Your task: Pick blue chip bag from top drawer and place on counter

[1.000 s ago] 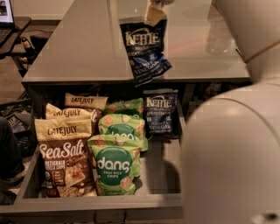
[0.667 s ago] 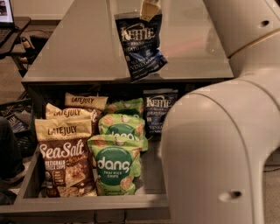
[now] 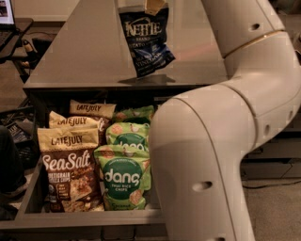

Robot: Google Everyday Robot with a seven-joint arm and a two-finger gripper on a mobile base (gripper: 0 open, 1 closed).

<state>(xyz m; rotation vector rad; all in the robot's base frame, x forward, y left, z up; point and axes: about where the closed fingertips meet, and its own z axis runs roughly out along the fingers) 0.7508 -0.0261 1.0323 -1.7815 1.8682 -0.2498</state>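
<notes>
The blue chip bag [image 3: 146, 40], dark navy with white "KETTLE" lettering, hangs tilted above the counter [image 3: 80, 52], casting a shadow near the counter's front edge. My gripper [image 3: 154, 4] is at the top edge of the view, shut on the bag's top edge; only a beige fingertip shows. The top drawer [image 3: 84, 219] stands open below the counter, holding snack bags. My white arm [image 3: 221, 141] covers the drawer's right part, so the second Kettle bag is hidden.
In the drawer lie several Late July bags [image 3: 70, 164] on the left and green dang bags [image 3: 123, 181] in the middle. A laptop [image 3: 5, 12] sits on a dark side table at the far left. Cables lie on the floor to the right.
The arm has swung left across the view and now hides the second Kettle bag in the drawer. The held bag has risen a little over the counter.
</notes>
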